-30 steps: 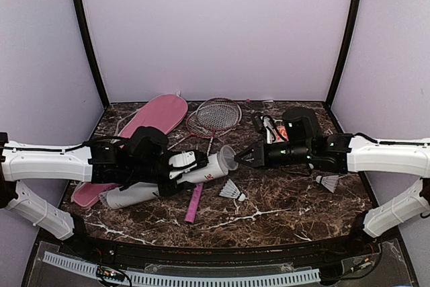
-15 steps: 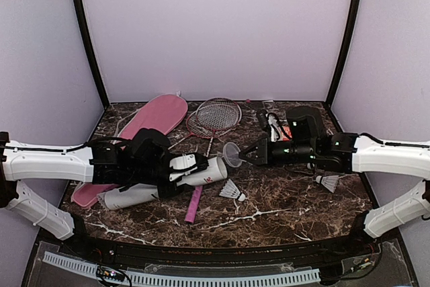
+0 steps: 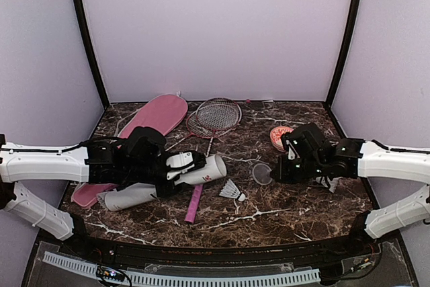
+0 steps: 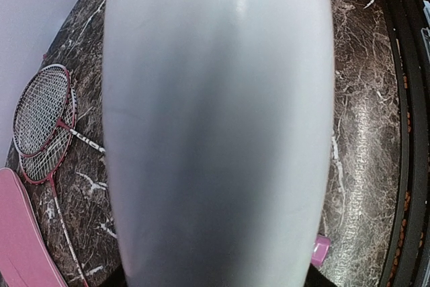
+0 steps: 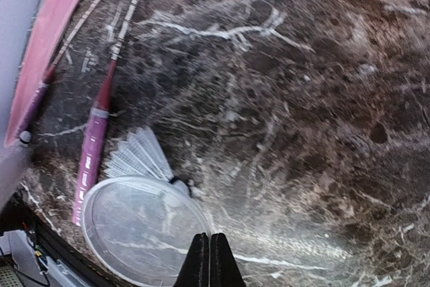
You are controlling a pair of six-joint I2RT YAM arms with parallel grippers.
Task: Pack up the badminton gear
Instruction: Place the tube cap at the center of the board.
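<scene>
Right claw (image 5: 209,240) fingers together on rim of clear round plastic lid (image 5: 141,230), white feather shuttlecock (image 5: 138,156) just beside. Left claw (image 3: 179,166) clamps tall white red-logo tube (image 3: 211,168) lying left; bare dark marble table (image 3: 245,159) between.

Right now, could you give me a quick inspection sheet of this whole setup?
Surface: dark marble table, no spills seen.
Job's things: white tube on its side; two rackets; pink bag; one shuttlecock, another beside the right arm.
Clutter: red-and-white dish.
Grippers: left gripper clamped on the tube; right gripper pinching a clear lid.
Cables: black cable along the left arm.
Surroundings: lilac walls, black corner posts.
</scene>
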